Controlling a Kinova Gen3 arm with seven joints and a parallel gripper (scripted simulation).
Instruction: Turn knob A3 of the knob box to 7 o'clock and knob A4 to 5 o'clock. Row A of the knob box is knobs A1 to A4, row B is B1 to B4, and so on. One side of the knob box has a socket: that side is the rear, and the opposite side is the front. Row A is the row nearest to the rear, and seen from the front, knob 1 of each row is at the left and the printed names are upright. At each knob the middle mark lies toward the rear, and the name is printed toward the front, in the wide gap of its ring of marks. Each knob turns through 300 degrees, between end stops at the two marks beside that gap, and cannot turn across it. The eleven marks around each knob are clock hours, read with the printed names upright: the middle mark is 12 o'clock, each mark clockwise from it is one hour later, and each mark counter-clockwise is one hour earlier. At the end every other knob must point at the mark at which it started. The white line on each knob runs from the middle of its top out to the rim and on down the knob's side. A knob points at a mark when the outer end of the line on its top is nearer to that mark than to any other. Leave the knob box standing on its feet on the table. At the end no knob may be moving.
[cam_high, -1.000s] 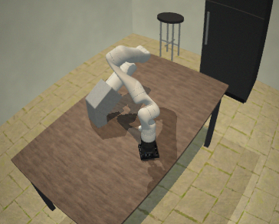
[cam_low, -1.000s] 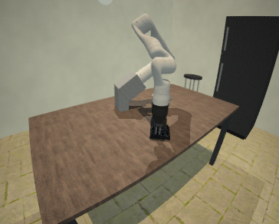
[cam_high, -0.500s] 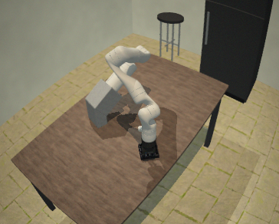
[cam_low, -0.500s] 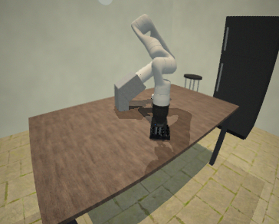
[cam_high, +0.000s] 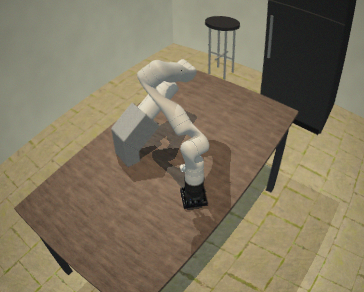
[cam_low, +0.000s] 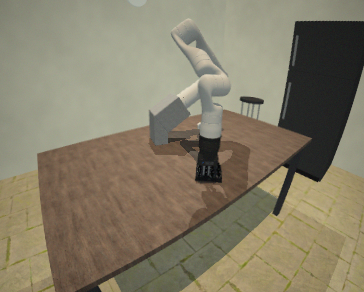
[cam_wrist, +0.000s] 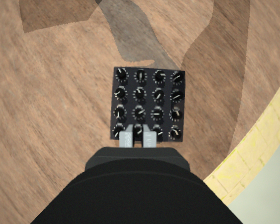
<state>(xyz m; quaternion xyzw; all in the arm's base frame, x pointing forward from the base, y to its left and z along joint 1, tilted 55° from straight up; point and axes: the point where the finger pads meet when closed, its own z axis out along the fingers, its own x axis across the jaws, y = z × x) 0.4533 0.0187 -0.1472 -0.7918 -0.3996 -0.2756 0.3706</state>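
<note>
On the far left of the bench (cam_high: 90, 210) nothing but brown wood grain lay under my view. Further right, toward the middle, stood the grey block (cam_high: 131, 134) that my arm (cam_high: 172, 107) grew out of; the arm rose, folded over itself and came down again to the right of that block.

Right of the block, near the bench's front edge, sat the knob box (cam_high: 195, 199), black and square, flat on the wood. From the wrist view I saw its four rows of four small dark knobs (cam_wrist: 159, 95), each with a thin white line, though the printed names and the ring marks were too small for me to read.

My hand (cam_wrist: 140, 137) hung straight down over the box, its two pale fingers reaching the row of knobs nearest my wrist. They stood narrow, side by side with only a slim gap, at the second knob from the left in that row as the wrist camera showed it. Whether they were pinching that knob or merely pressed near together above it, I could not tell.

Right of the box the bench ended, and tiled floor (cam_high: 310, 235) lay beyond. A round stool (cam_high: 222, 24) and a tall black cabinet (cam_high: 310, 55) stood at the far right.
</note>
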